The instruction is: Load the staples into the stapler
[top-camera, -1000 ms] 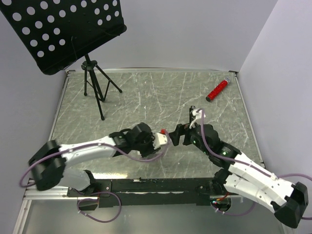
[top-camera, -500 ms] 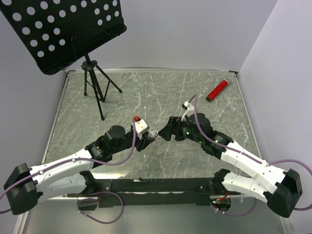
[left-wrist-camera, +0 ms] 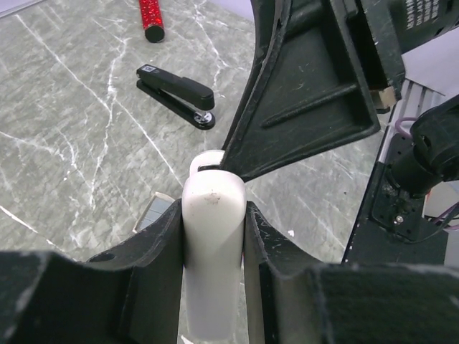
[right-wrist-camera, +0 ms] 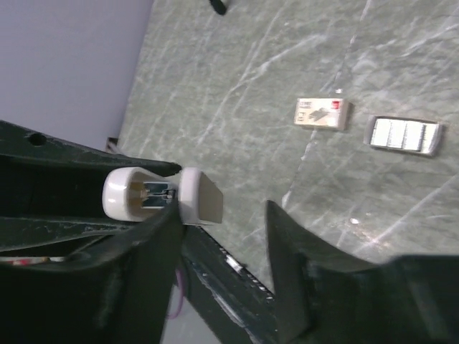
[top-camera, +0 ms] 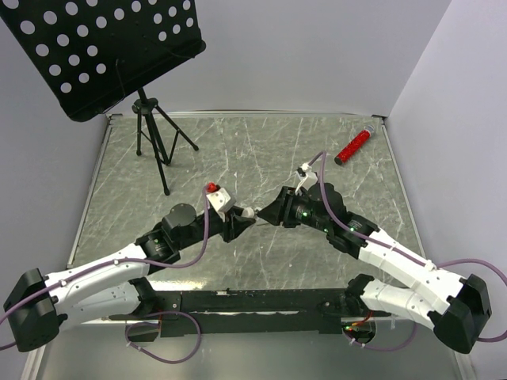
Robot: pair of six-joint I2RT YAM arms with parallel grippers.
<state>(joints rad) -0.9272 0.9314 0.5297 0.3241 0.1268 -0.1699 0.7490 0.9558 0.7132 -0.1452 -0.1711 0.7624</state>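
My left gripper (left-wrist-camera: 213, 209) is shut on a white rounded bar (left-wrist-camera: 213, 236) and holds it up above the table. A finger (left-wrist-camera: 301, 100) of my right gripper meets the bar's far tip. In the right wrist view the right gripper (right-wrist-camera: 219, 240) is open; the bar's end (right-wrist-camera: 154, 195), with metal inside, sits at the tip of one finger. The black stapler (left-wrist-camera: 176, 94) lies closed on the table beyond. The staples box (right-wrist-camera: 323, 113) and its grey tray (right-wrist-camera: 404, 135) lie side by side on the table. From above, both grippers meet at mid-table (top-camera: 253, 214).
A red cylinder (top-camera: 353, 144) lies at the far right corner. A black perforated music stand (top-camera: 103, 47) on a tripod (top-camera: 154, 142) stands at the far left. White walls close the table at the back and right.
The left gripper shifted slightly farther and the right one slightly left, with the white bar between them. The left arm rose and stretched out. The right gripper's jaws narrowed from wide open.
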